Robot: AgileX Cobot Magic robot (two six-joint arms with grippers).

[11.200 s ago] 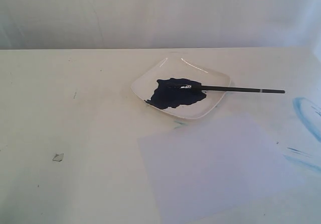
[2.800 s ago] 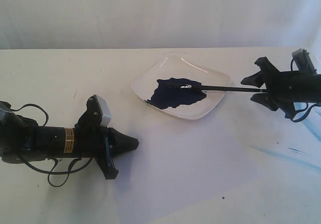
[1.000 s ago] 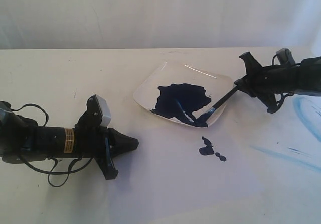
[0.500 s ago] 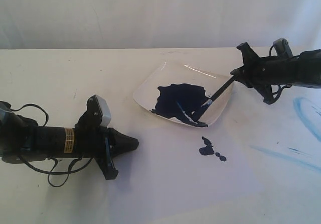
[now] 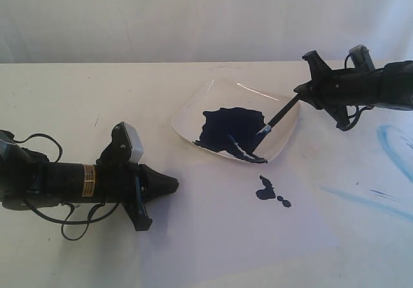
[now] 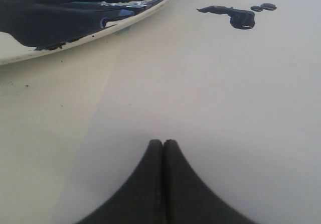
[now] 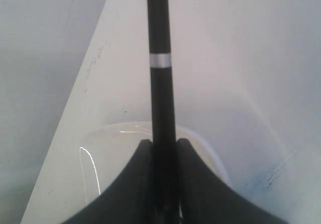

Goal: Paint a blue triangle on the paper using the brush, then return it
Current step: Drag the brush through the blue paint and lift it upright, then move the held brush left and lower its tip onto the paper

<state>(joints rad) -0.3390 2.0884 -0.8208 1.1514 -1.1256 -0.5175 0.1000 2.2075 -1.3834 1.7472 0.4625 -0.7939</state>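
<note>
- Starting with the exterior view: a tan label rings the left arm, its print too small to read.
- Here the left gripper sits low, its tips over the paper near that sheet's left edge, jaws together and holding nothing.
- The paper lies on the table in front of the dish. It is so pale that its edges are hard to trace, and I cannot tell whether the dish's front rim overlaps it.
- The right gripper is clamped on the brush, which slants down from it into the dish. The bristle end sits by the paint near the front rim, contact unclear.
- Dark blobs lie on the paper just in front of the dish. Pale blue smears on the table are cut off at the right edge.
- Left wrist view: the left gripper shows two black tips pressed together above the paper, whose edge is a faint line against the table.
- The dish and paint are cut off by the frame, and the blobs lie apart from the rim.
- Right wrist view: the right gripper closes tight on both sides of the brush.
- A pale band circles the stick beyond the fingers. The stick's far end runs out of frame.
- The dish shows only as a blurred white curve behind the fingers.
</note>
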